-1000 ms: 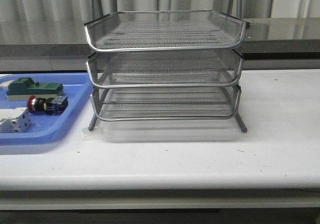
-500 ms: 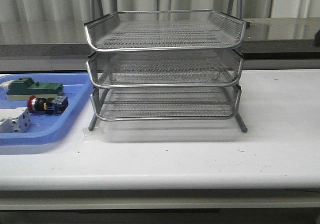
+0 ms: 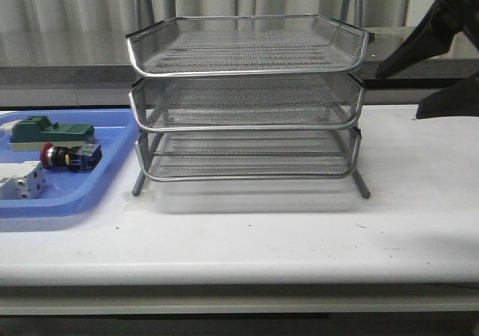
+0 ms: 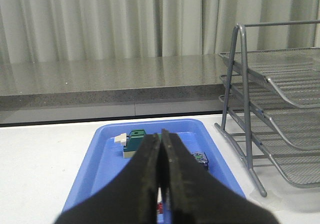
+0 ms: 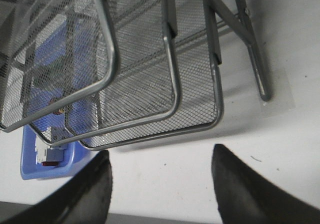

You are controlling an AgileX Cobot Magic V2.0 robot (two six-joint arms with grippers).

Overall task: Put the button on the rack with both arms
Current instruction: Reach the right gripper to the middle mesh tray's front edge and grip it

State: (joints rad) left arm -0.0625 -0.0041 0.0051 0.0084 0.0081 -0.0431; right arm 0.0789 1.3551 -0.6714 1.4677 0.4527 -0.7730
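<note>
The button (image 3: pixel 71 157), red cap with a blue-black block, lies on its side in the blue tray (image 3: pixel 75 201) at the left. The silver three-tier wire rack (image 3: pixel 247 72) stands mid-table. My right gripper (image 3: pixel 398 95) hangs open at the upper right, beside the rack's right edge and touching nothing. In the right wrist view the gripper (image 5: pixel 160 151) is open over bare table in front of the rack (image 5: pixel 172 84). My left gripper (image 4: pixel 160 134) is shut and empty above the tray (image 4: pixel 100 159). Its fingers hide most of the button (image 4: pixel 200 159). The front view does not show it.
A green block (image 3: pixel 49 132) and a white terminal block (image 3: pixel 21 180) share the tray with the button. The green block (image 4: pixel 135 140) lies beyond my left fingertips. The rack's legs (image 4: pixel 247 139) stand just right of the tray. A dark counter runs behind the table.
My right gripper has come into the front view at the upper right, open. The button, the tray and the rack have not moved.
</note>
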